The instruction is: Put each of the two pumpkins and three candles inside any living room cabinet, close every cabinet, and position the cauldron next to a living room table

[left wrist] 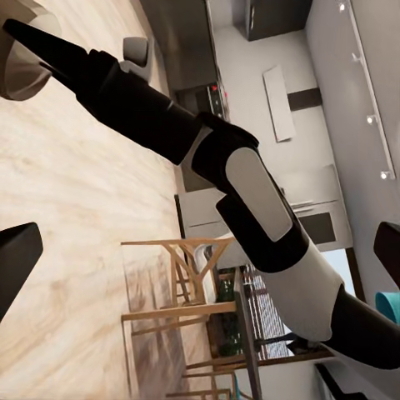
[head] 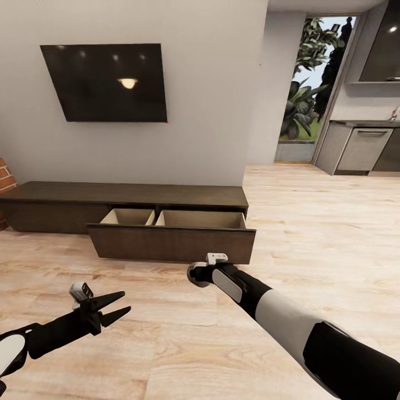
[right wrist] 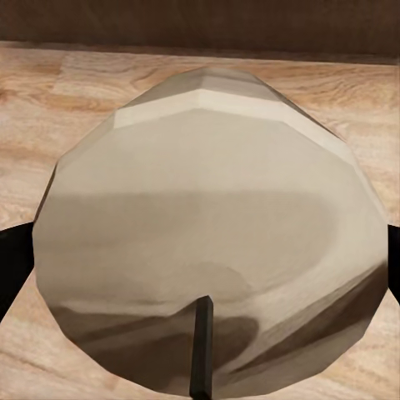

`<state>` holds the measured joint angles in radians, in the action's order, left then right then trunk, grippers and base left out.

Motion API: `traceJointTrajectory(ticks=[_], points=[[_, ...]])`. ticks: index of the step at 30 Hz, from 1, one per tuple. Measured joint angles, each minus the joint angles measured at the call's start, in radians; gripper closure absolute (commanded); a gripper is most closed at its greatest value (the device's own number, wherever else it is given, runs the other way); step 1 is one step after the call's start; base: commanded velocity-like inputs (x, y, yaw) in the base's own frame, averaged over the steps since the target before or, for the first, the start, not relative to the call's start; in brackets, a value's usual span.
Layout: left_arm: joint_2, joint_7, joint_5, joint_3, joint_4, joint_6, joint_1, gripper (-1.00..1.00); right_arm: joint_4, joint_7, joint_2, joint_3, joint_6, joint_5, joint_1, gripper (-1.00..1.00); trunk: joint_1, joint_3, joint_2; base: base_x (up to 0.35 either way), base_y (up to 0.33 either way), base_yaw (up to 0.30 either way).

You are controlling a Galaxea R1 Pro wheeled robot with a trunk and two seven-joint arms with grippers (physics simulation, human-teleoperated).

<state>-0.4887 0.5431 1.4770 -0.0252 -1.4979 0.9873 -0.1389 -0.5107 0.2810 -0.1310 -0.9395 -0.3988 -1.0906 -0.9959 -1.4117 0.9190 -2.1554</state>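
Over plank floor (head: 311, 233), right end effector (head: 195, 274) pinching candle (right wrist: 212, 250), wick end toward its camera; left end effector (head: 114, 307) spread.

head: high, facing cabinet (head: 128, 203) | right wrist: tight on candle (right wrist: 212, 242) | left wrist: across right arm (left wrist: 250, 208)

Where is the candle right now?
Head view: the candle sits in the right gripper, just above the floor before the cabinet's open drawer.

Light wood plank floor (head: 311, 222); low dark-brown cabinet (head: 128, 195) stands on it against wall, its wide drawer (head: 172, 242) pulled open above floor.
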Motion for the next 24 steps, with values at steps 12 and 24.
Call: traceJointTrajectory(ticks=[12, 24], points=[[0.000, 0.002, 0.001, 0.005, -0.004, 0.000, 0.000, -1.00, 0.000, 0.008, -0.001, -0.001, -0.005, -0.001, 0.000, 1.00, 0.000, 0.000, 0.000, 0.000, 0.000, 0.000], [-0.001, 0.003, 0.001, 0.008, -0.004, 0.000, 0.001, -1.00, -0.006, 0.006, 0.000, -0.001, -0.002, 0.000, 0.000, 1.00, 0.000, 0.000, 0.000, 0.000, 0.000, 0.028]])
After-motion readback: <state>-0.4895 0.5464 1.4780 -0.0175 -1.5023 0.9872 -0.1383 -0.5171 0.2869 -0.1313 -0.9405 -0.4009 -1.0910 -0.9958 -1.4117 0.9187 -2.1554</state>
